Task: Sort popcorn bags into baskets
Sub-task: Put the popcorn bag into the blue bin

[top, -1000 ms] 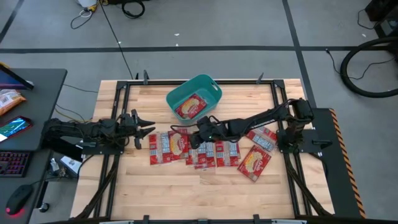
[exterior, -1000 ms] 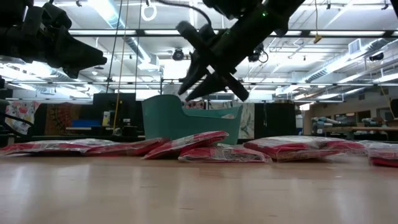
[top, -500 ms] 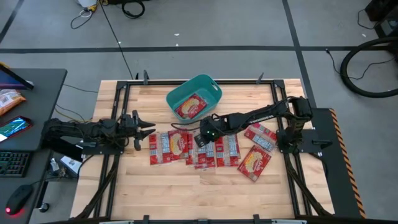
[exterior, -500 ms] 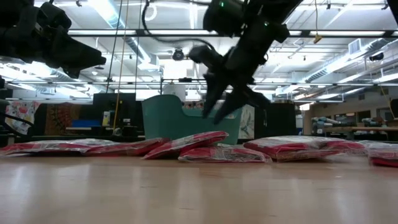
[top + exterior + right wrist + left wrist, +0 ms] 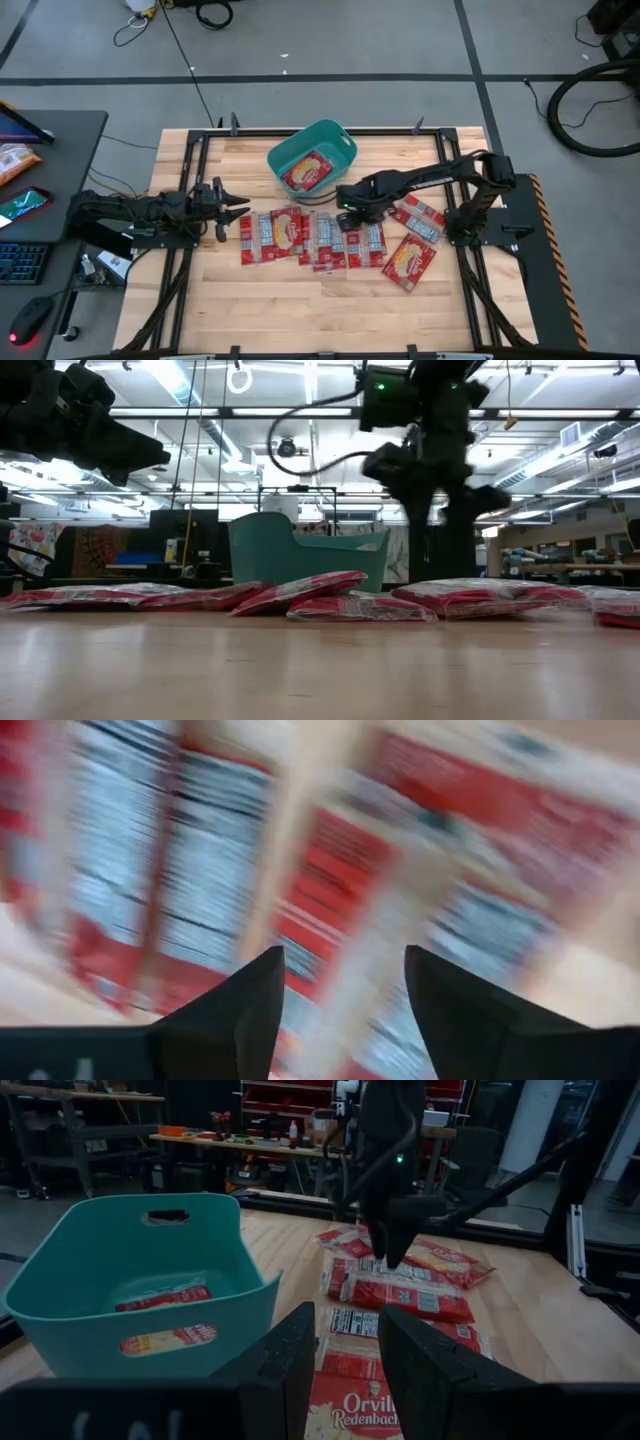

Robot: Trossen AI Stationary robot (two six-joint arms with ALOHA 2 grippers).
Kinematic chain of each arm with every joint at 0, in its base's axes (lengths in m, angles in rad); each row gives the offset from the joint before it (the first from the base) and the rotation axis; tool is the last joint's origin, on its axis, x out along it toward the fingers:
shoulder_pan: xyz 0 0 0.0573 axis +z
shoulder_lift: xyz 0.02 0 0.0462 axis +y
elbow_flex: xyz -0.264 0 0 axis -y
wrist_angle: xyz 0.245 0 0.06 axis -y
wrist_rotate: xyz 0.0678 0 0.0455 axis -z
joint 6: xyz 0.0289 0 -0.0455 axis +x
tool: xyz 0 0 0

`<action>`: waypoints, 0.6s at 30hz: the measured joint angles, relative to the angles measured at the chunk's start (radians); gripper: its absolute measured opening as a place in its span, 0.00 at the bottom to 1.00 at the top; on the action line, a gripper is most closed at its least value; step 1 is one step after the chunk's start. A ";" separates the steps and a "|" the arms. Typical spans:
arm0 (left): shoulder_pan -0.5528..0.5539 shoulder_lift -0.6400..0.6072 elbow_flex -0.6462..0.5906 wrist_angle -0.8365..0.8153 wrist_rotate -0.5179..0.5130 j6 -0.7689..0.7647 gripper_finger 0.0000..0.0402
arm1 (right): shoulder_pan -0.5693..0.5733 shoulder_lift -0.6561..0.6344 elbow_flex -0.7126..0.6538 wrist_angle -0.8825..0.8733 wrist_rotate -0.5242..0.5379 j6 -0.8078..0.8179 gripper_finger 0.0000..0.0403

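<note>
The teal basket (image 5: 312, 158) stands at the table's far middle with one red popcorn bag (image 5: 308, 172) lying flat inside it. Several more popcorn bags (image 5: 325, 240) lie flat, side by side and partly overlapping, on the wood just near of it. My right gripper (image 5: 348, 213) hangs open above the middle of this row, its fingers pointing down, with nothing between them (image 5: 345, 1010). My left gripper (image 5: 235, 205) hovers open at the row's left end, level and facing the basket (image 5: 130, 1280) and the bags (image 5: 400, 1295).
Bare wood (image 5: 320, 310) stretches along the table's near side. Dark frame rails (image 5: 190, 170) run down both sides of the table. A desk at the left carries an orange snack packet (image 5: 15, 160), a phone and a keyboard.
My right gripper has swung from just near the basket toward the table's right edge. It has also tipped from a slant to pointing straight down over the row of bags. The bags and the basket have stayed put.
</note>
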 joint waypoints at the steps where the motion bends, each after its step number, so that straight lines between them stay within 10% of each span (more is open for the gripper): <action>1: 0.000 0.000 0.000 0.000 0.000 0.000 0.30 | 0.005 -0.008 0.000 -0.044 -0.003 0.015 0.54; 18: 0.000 0.000 0.000 0.000 0.000 -0.003 0.30 | 0.047 -0.018 -0.131 0.010 -0.088 0.007 0.56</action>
